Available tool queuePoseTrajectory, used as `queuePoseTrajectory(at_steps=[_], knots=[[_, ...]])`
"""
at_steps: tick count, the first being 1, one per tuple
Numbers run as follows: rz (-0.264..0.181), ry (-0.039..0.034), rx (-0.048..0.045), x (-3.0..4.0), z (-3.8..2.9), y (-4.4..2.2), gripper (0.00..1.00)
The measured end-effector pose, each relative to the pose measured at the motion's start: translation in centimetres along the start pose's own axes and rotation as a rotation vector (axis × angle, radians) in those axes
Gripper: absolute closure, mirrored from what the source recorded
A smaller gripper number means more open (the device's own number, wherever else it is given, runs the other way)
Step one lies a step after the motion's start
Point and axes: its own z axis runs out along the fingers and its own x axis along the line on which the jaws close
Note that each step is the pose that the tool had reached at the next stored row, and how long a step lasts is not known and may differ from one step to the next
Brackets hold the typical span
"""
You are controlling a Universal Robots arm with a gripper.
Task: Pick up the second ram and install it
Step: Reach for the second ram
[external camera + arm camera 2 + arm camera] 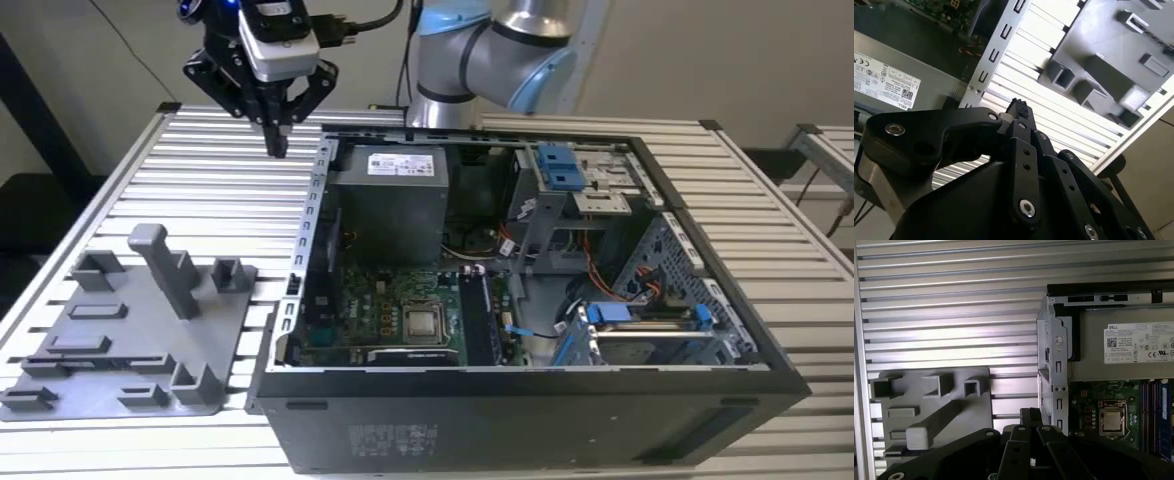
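The hand [278, 140] hangs on the arm [494, 50] above the surface [147, 190], just outside the back corner of the open computer case [534, 420], on the exterior view's left of it. Its fingers point down and are pressed together, with nothing between them; both wrist views show the same closed tips [1019, 107] [1031, 415].

The surface is made of long silver metal slats with narrow dark gaps, and it carries the case and a grey fixture tray [94, 360]. The tray lies flat on the slats, near the case but apart from it, and its posts and pockets look bare in the first wrist view [979, 410].

Inside the case, the power supply [387, 185] sits at the back and the processor [1113, 421] lies on the green board. Just beside the processor, in the first wrist view, blue strips stand on edge in their slots. The second ram [1165, 420] seems to be one of them, though at the edge of that picture I cannot tell which strip is which.

Behind the arm there is a plain light wall [721, 50]. On the exterior view's right, a second slatted frame [827, 150] stands apart from the surface.
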Motion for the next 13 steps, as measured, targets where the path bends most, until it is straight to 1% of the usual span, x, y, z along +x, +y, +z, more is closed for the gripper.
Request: queuePoseTrajectory(at_steps=[13], knots=[[0.000, 0.0000, 0.0000, 1.59, 0.06, -0.09, 0.89]])
